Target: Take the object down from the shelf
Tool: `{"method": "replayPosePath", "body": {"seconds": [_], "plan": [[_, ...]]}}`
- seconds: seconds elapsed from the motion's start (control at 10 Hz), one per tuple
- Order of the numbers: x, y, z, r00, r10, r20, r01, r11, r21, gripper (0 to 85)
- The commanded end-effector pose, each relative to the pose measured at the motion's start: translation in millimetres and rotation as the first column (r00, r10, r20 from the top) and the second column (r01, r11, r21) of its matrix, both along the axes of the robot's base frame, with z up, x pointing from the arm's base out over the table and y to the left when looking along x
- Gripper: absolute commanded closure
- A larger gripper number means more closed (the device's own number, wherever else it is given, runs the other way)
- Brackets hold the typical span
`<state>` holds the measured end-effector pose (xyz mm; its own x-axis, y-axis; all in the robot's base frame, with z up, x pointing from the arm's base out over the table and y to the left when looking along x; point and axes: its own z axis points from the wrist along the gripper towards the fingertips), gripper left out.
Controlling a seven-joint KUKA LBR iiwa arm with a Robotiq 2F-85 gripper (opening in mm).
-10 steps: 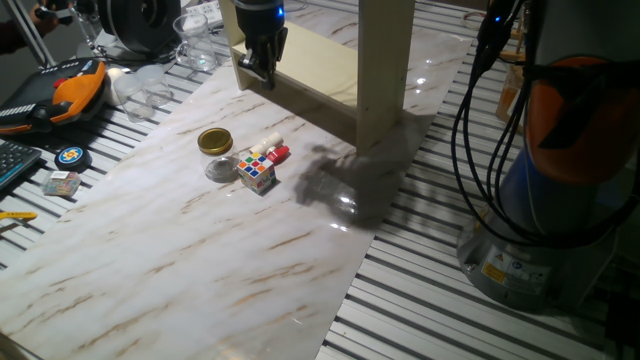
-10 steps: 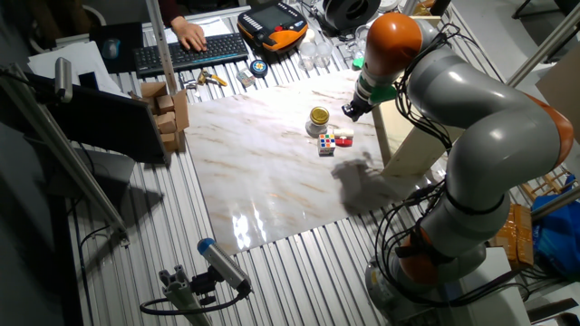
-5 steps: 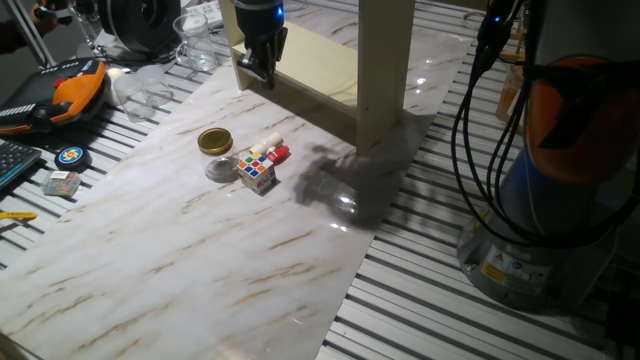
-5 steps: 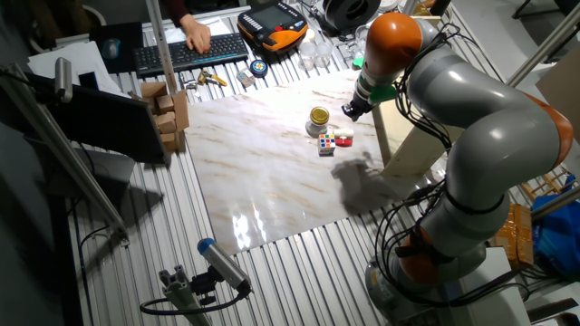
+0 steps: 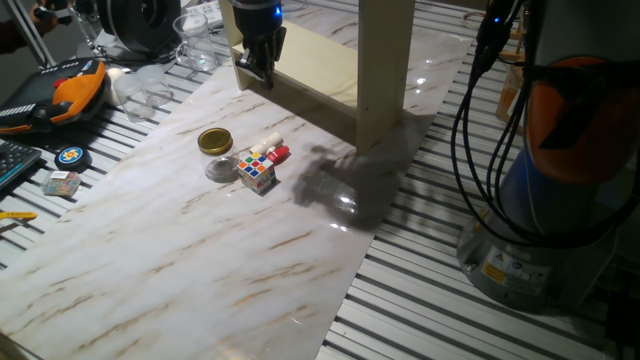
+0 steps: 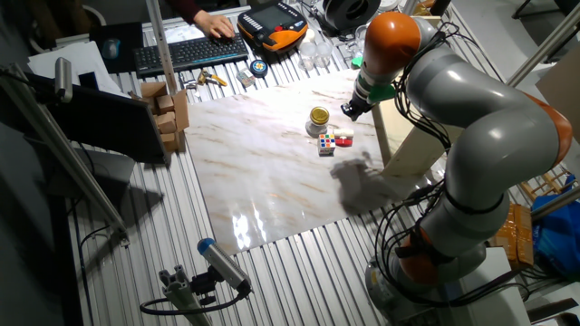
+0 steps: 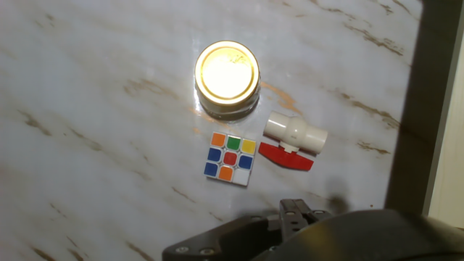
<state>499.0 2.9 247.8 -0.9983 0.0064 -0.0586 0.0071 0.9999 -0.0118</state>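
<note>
The cream shelf (image 5: 385, 70) stands at the far side of the marble table, also seen in the other fixed view (image 6: 408, 136) and at the right edge of the hand view (image 7: 448, 145). My gripper (image 5: 256, 70) hangs by the shelf's left end, above the table, with its fingers together and nothing between them (image 6: 348, 110) (image 7: 293, 212). Below it on the table lie a gold-lidded glass jar (image 5: 215, 143) (image 7: 227, 72), a colour-tiled cube (image 5: 257, 171) (image 7: 229, 157) and a white valve with a red handle (image 5: 270, 150) (image 7: 293, 134). No small item shows on the visible shelf boards.
An orange-and-black controller (image 5: 75, 85), glassware (image 5: 190, 45) and small tools lie past the table's left edge. A person's hand (image 6: 217, 23) rests at a keyboard (image 6: 190, 52). Cardboard boxes (image 6: 168, 113) stand by a table corner. The robot base (image 5: 560, 200) and cables fill the right.
The person's hand has moved to the right along the keyboard. My arm and the items on the table have stayed where they were.
</note>
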Motion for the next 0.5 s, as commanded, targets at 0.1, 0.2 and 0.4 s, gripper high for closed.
{"method": "replayPosePath", "body": {"seconds": [0.1, 0.2, 0.4], "plan": [[0.1, -0.1, -0.4, 1.0, 0.0, 0.0, 0.0, 1.0, 0.0, 85.0], [0.1, -0.2, 0.3, 1.0, 0.002, 0.002, -0.002, 1.0, -0.002, 85.0], [1.2, -1.1, 0.5, 1.0, 0.0, 0.005, 0.0, 1.0, -0.005, 85.0]]}}
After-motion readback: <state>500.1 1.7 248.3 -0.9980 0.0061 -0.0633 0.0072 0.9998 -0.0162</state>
